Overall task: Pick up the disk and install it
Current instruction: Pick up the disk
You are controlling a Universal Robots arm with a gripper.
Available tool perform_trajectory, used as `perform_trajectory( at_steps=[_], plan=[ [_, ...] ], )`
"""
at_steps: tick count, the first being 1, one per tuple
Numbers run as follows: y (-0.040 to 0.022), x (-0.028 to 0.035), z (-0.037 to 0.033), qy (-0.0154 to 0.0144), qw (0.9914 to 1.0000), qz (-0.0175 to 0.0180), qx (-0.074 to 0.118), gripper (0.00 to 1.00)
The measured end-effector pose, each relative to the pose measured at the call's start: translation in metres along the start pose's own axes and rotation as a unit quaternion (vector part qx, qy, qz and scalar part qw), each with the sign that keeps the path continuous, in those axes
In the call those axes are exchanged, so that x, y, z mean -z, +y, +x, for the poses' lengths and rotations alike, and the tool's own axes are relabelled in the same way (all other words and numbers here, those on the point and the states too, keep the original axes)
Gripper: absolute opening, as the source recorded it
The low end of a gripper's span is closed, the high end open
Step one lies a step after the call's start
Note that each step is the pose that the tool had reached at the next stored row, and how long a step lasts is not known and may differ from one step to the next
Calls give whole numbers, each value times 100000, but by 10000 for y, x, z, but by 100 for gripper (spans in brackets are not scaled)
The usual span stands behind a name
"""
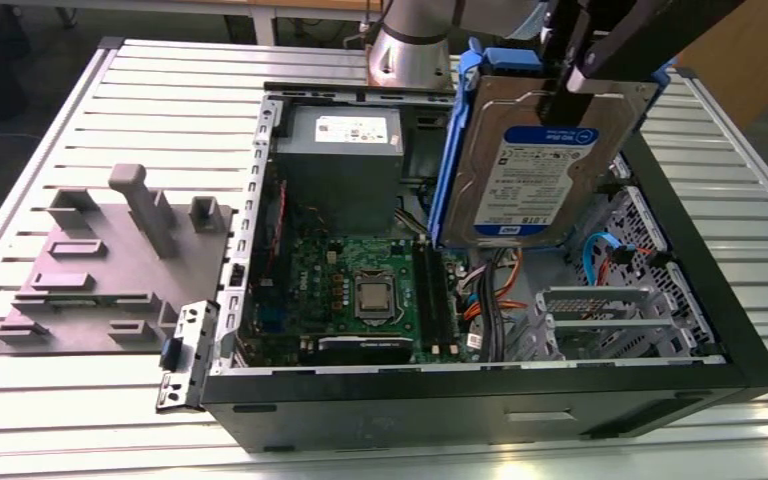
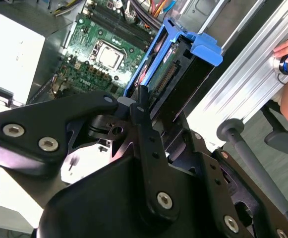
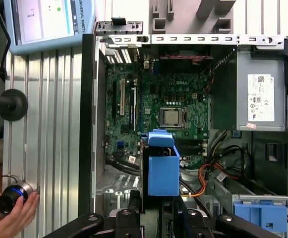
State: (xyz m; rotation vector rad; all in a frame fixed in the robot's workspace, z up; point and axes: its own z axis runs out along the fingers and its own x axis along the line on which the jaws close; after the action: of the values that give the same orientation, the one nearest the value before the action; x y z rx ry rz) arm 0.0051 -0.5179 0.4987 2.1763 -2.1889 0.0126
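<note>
Exterior view: in the upper right of the frame the gripper (image 1: pixel 574 100) grasps the disk (image 1: pixel 531 175) by its upper edge. The disk hangs upright in its blue carrier (image 1: pixel 458 150), above the open computer case (image 1: pixel 755 350), not touching the motherboard (image 1: pixel 344 270).

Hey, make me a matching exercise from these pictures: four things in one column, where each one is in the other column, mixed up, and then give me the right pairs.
Things:
1. the disk
2. power-supply box
3. grey fixture
4. processor

Places:
A. lies on the slatted table, outside the case
B. held in the gripper above the open case
C. sits in the middle of the green board
D. mounted in a corner inside the case

Pairs: 1-B, 2-D, 3-A, 4-C
</note>
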Motion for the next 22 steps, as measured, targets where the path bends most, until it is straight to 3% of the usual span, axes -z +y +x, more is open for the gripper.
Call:
perform_trajectory(
  at_steps=[12, 22],
  plan=[
    [-236, -2, -1, -11, 100000, 3, 2, 35],
    [-367, 0, -2, -7, 100000, 1, 2, 35]
  ],
)
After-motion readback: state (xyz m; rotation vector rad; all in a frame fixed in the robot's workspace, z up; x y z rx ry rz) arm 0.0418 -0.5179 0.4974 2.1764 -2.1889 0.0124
